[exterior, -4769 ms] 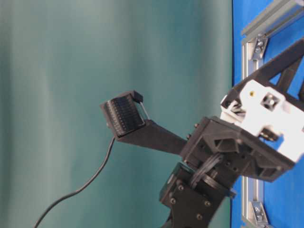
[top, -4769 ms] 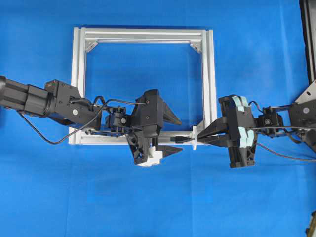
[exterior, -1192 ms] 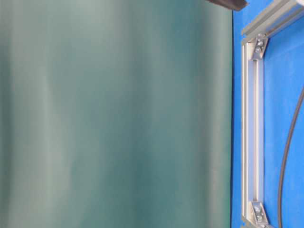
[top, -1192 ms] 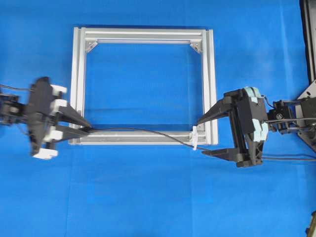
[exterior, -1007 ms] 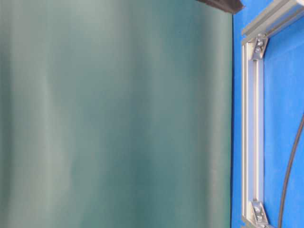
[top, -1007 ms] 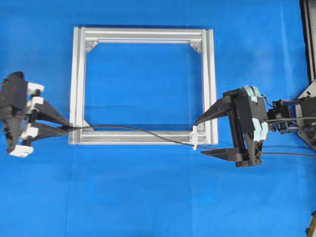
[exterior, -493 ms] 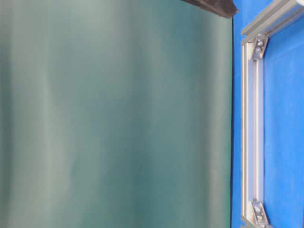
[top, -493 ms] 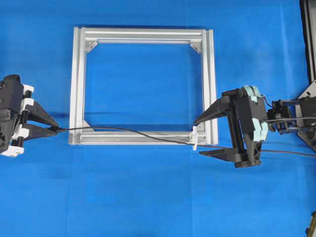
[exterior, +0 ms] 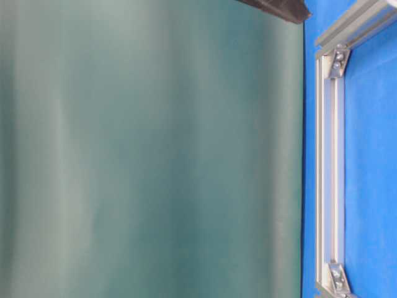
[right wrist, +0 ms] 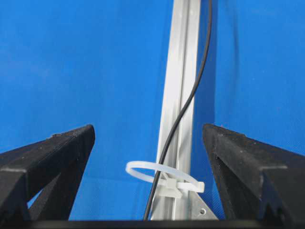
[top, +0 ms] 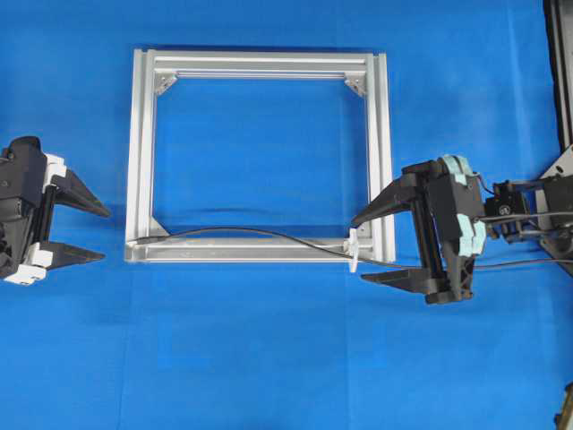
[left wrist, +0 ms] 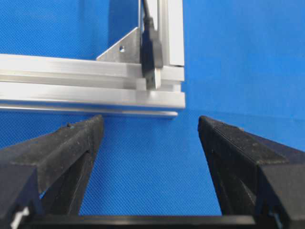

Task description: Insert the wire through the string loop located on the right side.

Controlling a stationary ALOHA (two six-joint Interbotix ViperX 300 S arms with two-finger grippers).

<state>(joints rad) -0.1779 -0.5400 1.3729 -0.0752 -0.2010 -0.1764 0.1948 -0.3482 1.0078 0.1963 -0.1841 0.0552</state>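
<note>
Overhead view: the left pincer [top: 73,231] stands with its black fingers spread apart and nothing between them, just clear of the near-left corner of the square silver aluminium frame [top: 260,61] on the blue table [top: 269,358]. The long thin black wire [top: 251,232] lies loose along the frame's near rail, running away from that pincer to the small white plastic string loop [top: 354,248]. The right pincer [top: 363,248] is also spread wide and holds nothing, with the loop just ahead of its fingertips.

Table-level view: only a green backdrop, a frame rail and a dark finger tip at the top edge; neither wire nor loop shows.

Left wrist view: the wire's dark plug [left wrist: 151,53] rests on the frame corner straight ahead of the open fingers [left wrist: 71,143], untouched.

Right wrist view: the wire passes through the loop [right wrist: 164,178], directly between and ahead of the spread fingers [right wrist: 52,152].

The threading looks done, with the wire let go; next calls for backing both arms off without snagging the wire.
</note>
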